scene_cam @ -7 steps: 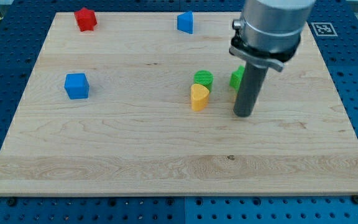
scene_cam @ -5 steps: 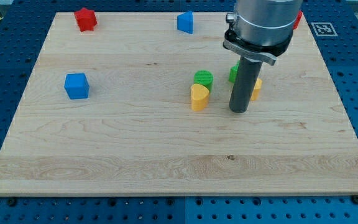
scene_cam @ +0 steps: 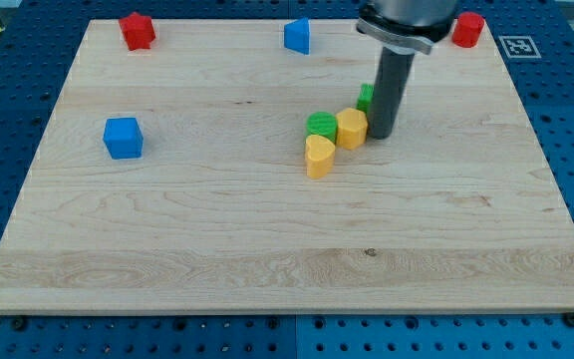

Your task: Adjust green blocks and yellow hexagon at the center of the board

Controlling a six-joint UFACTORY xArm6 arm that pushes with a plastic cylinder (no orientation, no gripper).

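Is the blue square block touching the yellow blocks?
No, the blue cube sits alone toward the view's left, far apart from the yellow hexagon and the yellow heart-shaped block.

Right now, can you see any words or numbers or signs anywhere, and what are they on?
No readable words, letters or numbers anywhere.
One sign: a black-and-white square marker on the blue surface beyond the board's top right corner; a pattern, not text.
The blocks and the rod above my tip carry no labels.
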